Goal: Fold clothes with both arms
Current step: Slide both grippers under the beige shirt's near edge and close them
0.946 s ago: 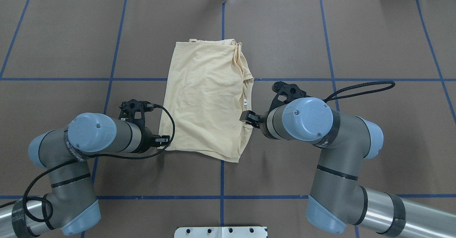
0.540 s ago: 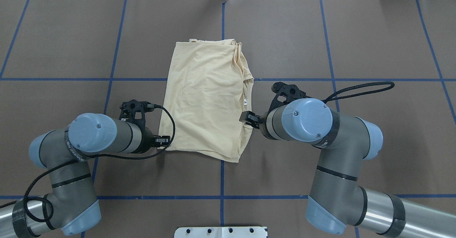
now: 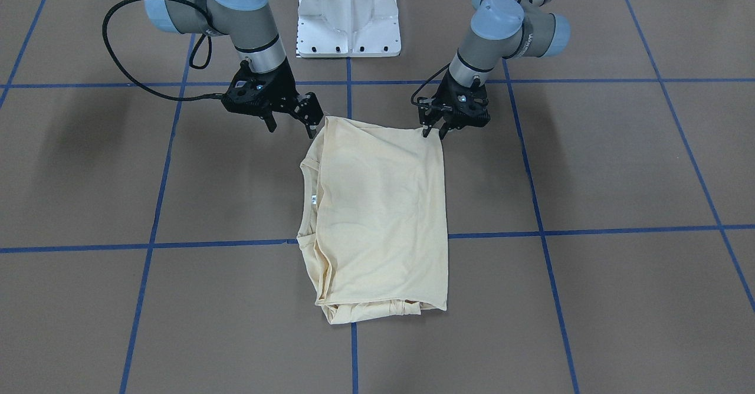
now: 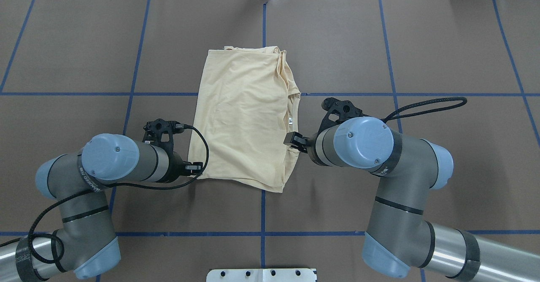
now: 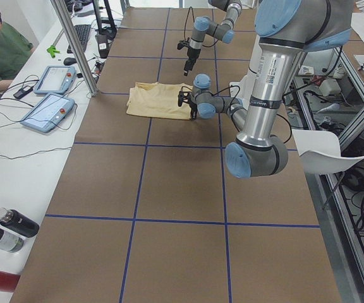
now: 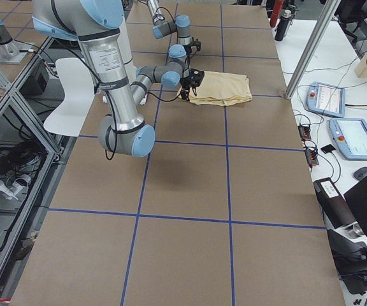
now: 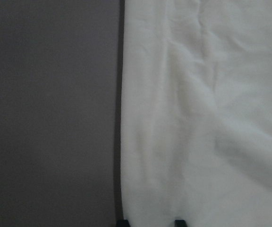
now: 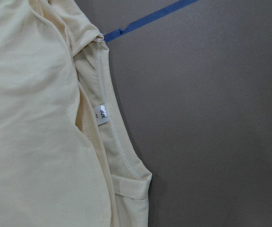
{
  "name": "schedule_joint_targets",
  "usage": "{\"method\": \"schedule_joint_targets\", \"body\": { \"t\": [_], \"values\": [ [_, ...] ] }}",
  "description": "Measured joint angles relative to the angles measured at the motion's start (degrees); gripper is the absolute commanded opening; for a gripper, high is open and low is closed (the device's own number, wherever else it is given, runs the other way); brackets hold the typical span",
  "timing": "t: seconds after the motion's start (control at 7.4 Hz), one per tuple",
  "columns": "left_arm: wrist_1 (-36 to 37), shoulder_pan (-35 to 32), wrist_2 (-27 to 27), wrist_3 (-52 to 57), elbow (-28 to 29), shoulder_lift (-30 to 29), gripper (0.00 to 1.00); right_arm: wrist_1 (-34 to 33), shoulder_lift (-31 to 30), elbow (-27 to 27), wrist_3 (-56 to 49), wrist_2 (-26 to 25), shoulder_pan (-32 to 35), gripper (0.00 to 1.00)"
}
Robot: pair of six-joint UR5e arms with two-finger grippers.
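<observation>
Since both arms sit low at the robot-side end of the T-shirt [image 3: 377, 217], you've got one hand per corner. L hand [image 3: 434, 133]: fingers apart, tips down at its corner. The wrist cam shows two fingertips [image 7: 122, 222] set apart, one at the cloth edge and the other over the cloth, nothing pinched. R hand [image 3: 292, 127]: fingers spread wide, one tip right at the neck-side corner, the other out over the bare counter [image 3: 590, 164]. T-shirt lies flat, folded to a rough rectangle, approx. mid-counter, across a blue tape line [image 3: 590, 229]. Collar and white neck label [image 8: 103, 113] face the R arm's side. Bunched layers show at the far end, away from the robot.
</observation>
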Motion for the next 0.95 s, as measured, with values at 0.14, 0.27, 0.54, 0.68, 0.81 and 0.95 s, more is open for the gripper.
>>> {"method": "schedule_joint_targets", "body": {
  "t": [0.14, 0.27, 0.54, 0.68, 0.81, 0.95],
  "values": [
    [-0.01, 0.02, -0.09, 0.00, -0.01, 0.01, 0.25, 0.04, 0.00, 0.00, 0.00, 0.00, 0.00, 1.00],
    [-0.01, 0.03, -0.12, -0.04, -0.01, 0.03, 0.00, 0.04, 0.00, 0.00, 0.00, -0.02, -0.08, 1.00],
    [-0.01, 0.22, -0.08, -0.27, -0.06, 0.04, 0.00, 0.03, 0.01, -0.21, 0.10, -0.32, -0.58, 1.00],
    [-0.02, 0.26, -0.06, -0.32, -0.13, 0.04, 0.00, 0.01, 0.10, -0.39, 1.43, -1.15, -1.32, 0.97],
    [-0.01, 0.28, -0.07, -0.34, -0.17, 0.03, 0.00, -0.01, 0.25, -0.65, 4.36, -2.20, -2.29, 0.91],
    [-0.01, 0.30, -0.11, -0.35, -0.19, 0.00, 0.00, -0.13, 0.49, -1.09, 7.61, -3.00, -3.08, 0.85]
  ]
}}
